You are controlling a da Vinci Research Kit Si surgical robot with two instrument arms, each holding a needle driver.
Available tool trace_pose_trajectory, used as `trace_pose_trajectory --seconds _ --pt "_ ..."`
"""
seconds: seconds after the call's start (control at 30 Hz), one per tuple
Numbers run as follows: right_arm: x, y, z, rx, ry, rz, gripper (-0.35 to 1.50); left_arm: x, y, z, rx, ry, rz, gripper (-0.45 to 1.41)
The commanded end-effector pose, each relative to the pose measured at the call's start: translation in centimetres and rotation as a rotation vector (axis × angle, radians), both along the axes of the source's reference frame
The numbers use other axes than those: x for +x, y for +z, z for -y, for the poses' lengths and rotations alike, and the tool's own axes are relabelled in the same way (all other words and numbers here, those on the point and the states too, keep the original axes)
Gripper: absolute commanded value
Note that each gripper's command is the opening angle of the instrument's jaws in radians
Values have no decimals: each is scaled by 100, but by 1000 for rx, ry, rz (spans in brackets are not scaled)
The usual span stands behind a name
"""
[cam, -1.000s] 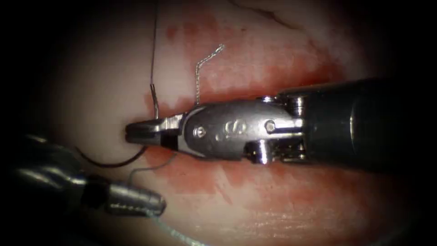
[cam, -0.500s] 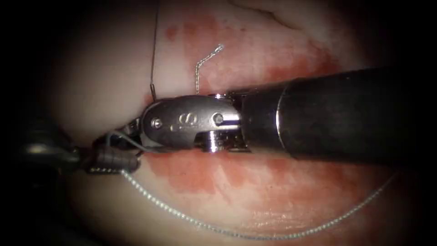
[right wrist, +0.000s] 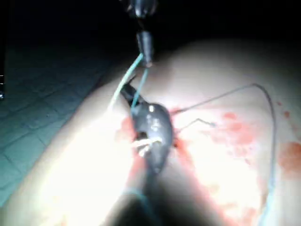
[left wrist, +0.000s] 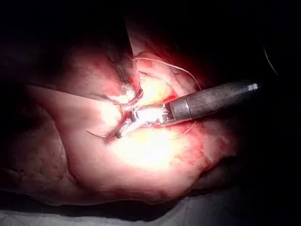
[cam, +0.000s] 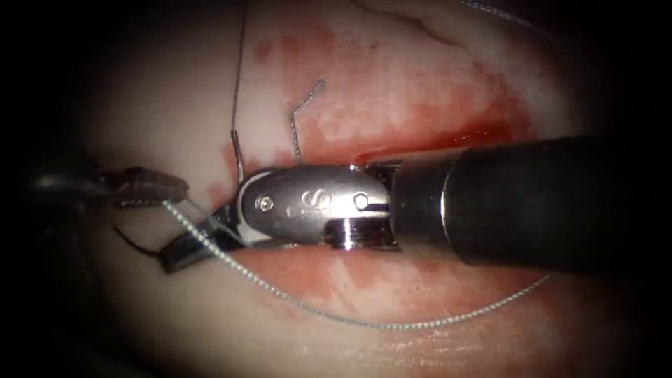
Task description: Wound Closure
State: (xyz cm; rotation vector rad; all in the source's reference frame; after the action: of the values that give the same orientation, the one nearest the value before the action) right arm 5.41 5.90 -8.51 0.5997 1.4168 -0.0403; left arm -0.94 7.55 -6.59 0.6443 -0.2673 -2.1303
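While the right tool lies along the cut in the endoscope view, its jaws lie over the dark needle near one end; the needle's curve arcs free over the tissue at the cut's left end. Left tool, jaws together, pinches the thread, which sweeps below the cut. A cut end stands above it. Left wrist view: right tool lies over the needle. Right wrist view: left tool holds thread above the right tool.
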Motion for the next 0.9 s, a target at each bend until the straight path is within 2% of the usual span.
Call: trace_pose_trajectory --seconds 0.03,0.17,0.37,0.47,0.77,0.9 --pt "3 1 -1 22 -18 -18 -35 -4 6 -5 -3 1 -3 -35" --pt "-4 -1 -6 60 -7 -34 -35 -3 10 1 0 6 -9 -35" --pt "-27 -10 -21 168 27 -111 -35 -4 15 8 15 19 -8 -35" --pt "-28 -10 -20 181 26 -116 -35 -6 20 11 16 20 -9 -35" --pt "-39 -9 -15 257 58 -191 -35 -19 65 16 36 29 3 -35" --pt "-56 -8 -15 281 95 -210 -35 -31 78 17 50 35 14 -35"
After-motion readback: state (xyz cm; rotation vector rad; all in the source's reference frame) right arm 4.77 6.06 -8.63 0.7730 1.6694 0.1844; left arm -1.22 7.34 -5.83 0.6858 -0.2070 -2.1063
